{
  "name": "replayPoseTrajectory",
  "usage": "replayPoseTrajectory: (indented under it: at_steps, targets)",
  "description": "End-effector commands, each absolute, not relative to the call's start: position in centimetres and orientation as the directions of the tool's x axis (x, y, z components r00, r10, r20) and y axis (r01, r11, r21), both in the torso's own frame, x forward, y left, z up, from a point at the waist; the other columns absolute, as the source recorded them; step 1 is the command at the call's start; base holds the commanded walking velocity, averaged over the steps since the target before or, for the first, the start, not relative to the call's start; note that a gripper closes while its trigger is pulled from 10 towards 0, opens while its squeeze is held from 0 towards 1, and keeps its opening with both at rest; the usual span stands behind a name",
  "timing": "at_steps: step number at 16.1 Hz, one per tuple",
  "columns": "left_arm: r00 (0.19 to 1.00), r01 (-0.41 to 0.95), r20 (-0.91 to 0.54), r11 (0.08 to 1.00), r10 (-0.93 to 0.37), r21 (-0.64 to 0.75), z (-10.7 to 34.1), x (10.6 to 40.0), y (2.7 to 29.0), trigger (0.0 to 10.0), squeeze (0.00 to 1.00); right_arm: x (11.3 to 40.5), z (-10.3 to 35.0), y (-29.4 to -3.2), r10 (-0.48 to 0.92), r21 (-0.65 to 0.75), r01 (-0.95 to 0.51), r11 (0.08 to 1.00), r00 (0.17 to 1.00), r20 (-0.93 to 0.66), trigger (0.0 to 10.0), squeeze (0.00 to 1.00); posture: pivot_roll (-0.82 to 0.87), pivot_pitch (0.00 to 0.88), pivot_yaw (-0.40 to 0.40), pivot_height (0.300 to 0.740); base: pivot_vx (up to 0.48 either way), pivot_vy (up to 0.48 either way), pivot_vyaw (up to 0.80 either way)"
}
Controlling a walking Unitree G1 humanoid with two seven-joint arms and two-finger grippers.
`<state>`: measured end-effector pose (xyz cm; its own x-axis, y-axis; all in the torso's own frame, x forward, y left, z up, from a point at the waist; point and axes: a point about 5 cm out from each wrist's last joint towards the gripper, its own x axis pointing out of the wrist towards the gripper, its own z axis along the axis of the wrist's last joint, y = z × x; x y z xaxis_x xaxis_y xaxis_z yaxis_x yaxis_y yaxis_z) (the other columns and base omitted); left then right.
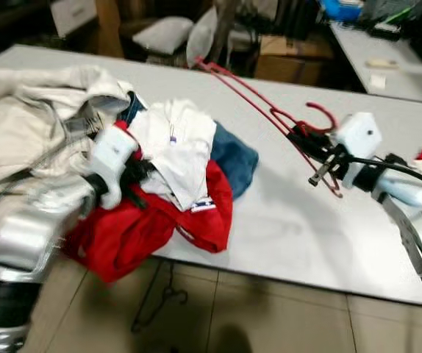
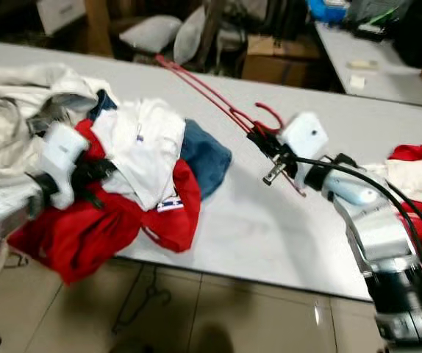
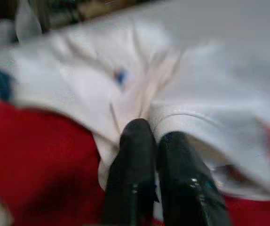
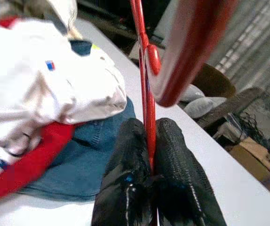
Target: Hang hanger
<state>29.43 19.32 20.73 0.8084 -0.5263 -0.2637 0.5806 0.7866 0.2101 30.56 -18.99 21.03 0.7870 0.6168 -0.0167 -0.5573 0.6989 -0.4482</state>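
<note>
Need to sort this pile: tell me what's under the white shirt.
Under the white shirt lie a red garment and blue jeans. The left gripper pinches the shirt. Anything deeper is covered.

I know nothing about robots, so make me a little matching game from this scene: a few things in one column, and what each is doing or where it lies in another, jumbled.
Things:
1. red hanger
2. white shirt
3. blue jeans
4. left hand

States:
A. partly tucked under the white and red clothes
B. clamped in the right hand, held above the table
C. lying on top of the pile
D. fingers together, pinching white cloth

Pairs: 1-B, 2-C, 3-A, 4-D
</note>
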Motion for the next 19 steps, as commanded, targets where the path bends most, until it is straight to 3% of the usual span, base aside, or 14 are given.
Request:
replayPoseTrajectory:
  at_steps: [1, 4, 5, 7, 8, 9, 12, 14, 19]
  targets:
    - [0.790, 0.608, -0.246, 0.769, -0.562, 0.198, 21.9, 28.7, 19.5, 10.0, 1.00, 30.1, 21.5, -19.6, 0.576, -0.400, -0.526, 0.750, 0.817, 0.005, 10.0, 0.00, -0.01, 0.000, -0.027, 0.740, 0.000, 0.000, 0.00]
    - [0.681, 0.728, -0.247, 0.674, -0.689, 0.126, 23.7, 26.3, 20.2, 10.0, 1.00, 28.5, 20.6, -20.4, 0.466, -0.238, -0.458, 0.856, 0.884, -0.025, 10.0, 0.00, 0.00, 0.000, -0.032, 0.740, 0.000, 0.000, 0.00]
    - [0.676, 0.737, -0.163, 0.667, -0.719, 0.114, 25.6, 25.7, 21.1, 10.0, 1.00, 27.3, 20.0, -20.2, 0.432, -0.175, -0.434, 0.884, 0.900, -0.052, 10.0, 0.00, 0.00, 0.000, -0.032, 0.740, 0.000, 0.000, 0.00]
    - [0.762, 0.644, -0.025, 0.754, -0.647, 0.130, 27.7, 26.2, 22.2, 10.0, 1.00, 26.5, 19.9, -20.0, 0.381, -0.134, -0.386, 0.913, 0.923, -0.064, 10.0, 0.00, 0.00, 0.000, -0.040, 0.740, 0.000, 0.000, 0.00]
    - [0.822, 0.558, 0.063, 0.823, -0.565, 0.102, 28.6, 26.9, 22.8, 10.0, 0.95, 26.1, 19.8, -19.8, 0.355, -0.097, -0.362, 0.927, 0.932, -0.078, 10.0, 0.00, 0.00, 0.000, -0.043, 0.740, 0.000, 0.000, 0.00]
    - [0.843, 0.521, 0.118, 0.852, -0.524, 0.056, 28.8, 27.3, 22.7, 10.0, 0.00, 25.8, 19.4, -19.5, 0.318, -0.065, -0.325, 0.943, 0.942, -0.104, 10.0, 0.00, 0.00, 0.000, -0.043, 0.740, 0.000, 0.000, 0.00]
    - [0.868, 0.487, 0.091, 0.873, -0.487, 0.031, 26.2, 27.5, 20.3, 10.0, 0.00, 24.9, 18.6, -18.5, 0.260, 0.005, -0.261, 0.965, 0.958, -0.119, 10.0, 0.00, -0.01, 0.000, -0.045, 0.740, 0.000, 0.000, 0.00]
    - [0.920, 0.390, 0.033, 0.920, -0.391, 0.048, 21.0, 27.5, 16.7, 10.0, 0.00, 24.1, 17.2, -17.6, 0.215, -0.016, -0.221, 0.975, 0.963, -0.161, 10.0, 0.00, -0.02, 0.000, -0.043, 0.740, 0.000, 0.000, 0.00]
    - [0.942, 0.335, -0.011, 0.942, -0.335, -0.002, 18.0, 27.0, 14.9, 10.0, 0.00, 23.4, 16.5, -18.5, 0.135, -0.026, -0.142, 0.990, 0.973, -0.186, 10.0, 0.00, -0.05, 0.000, -0.037, 0.740, 0.000, 0.000, -0.63]
